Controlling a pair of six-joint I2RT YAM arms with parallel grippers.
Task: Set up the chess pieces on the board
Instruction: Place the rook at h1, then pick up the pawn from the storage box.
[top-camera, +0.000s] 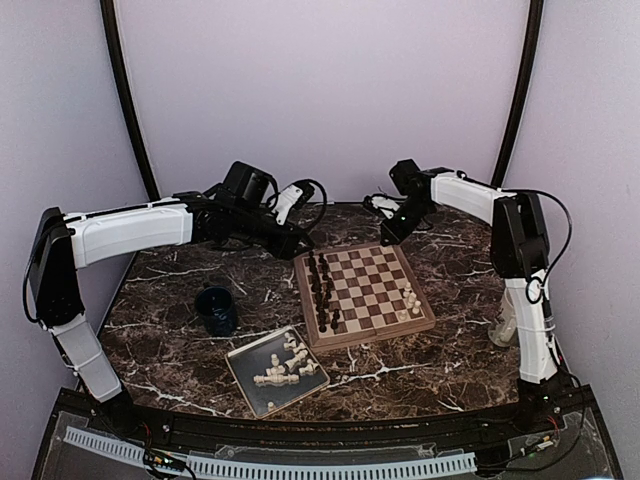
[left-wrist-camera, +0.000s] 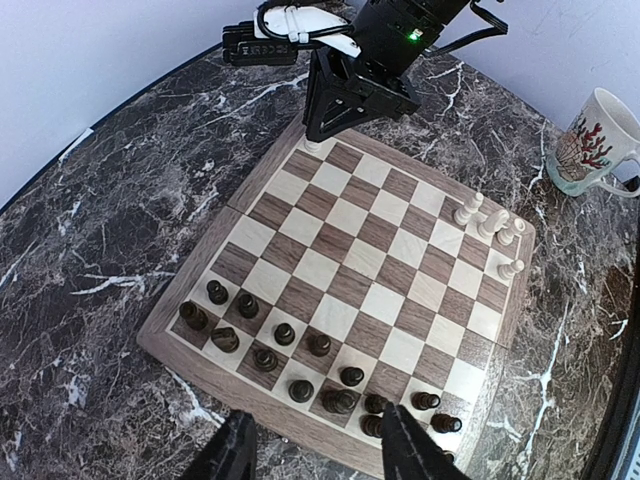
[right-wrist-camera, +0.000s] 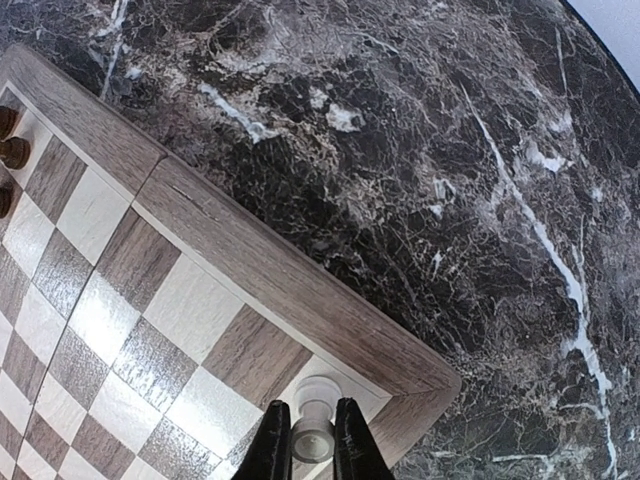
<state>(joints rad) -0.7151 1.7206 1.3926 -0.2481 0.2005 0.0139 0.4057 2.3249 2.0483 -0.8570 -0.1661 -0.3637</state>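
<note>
The checked wooden board (top-camera: 365, 285) lies flat. Four cream pieces (top-camera: 410, 300) stand upright along its right edge. A fifth piece (right-wrist-camera: 316, 392) is pinched in the right claw (right-wrist-camera: 312, 438) over its far right corner square. Loose pieces (top-camera: 285, 365) lie toppled just off its near left corner.

Bright, even light casts only faint shadows; the board (right-wrist-camera: 190, 310) shows a pale sheen in the right wrist view, and the top view is soft.

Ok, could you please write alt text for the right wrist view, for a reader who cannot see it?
The right gripper clamps a cream-white chess piece over the light corner square of the wooden board. Checked squares run off to the left, where a few dark pieces show at the edge; the dark veined marble table fills the rest.
</note>
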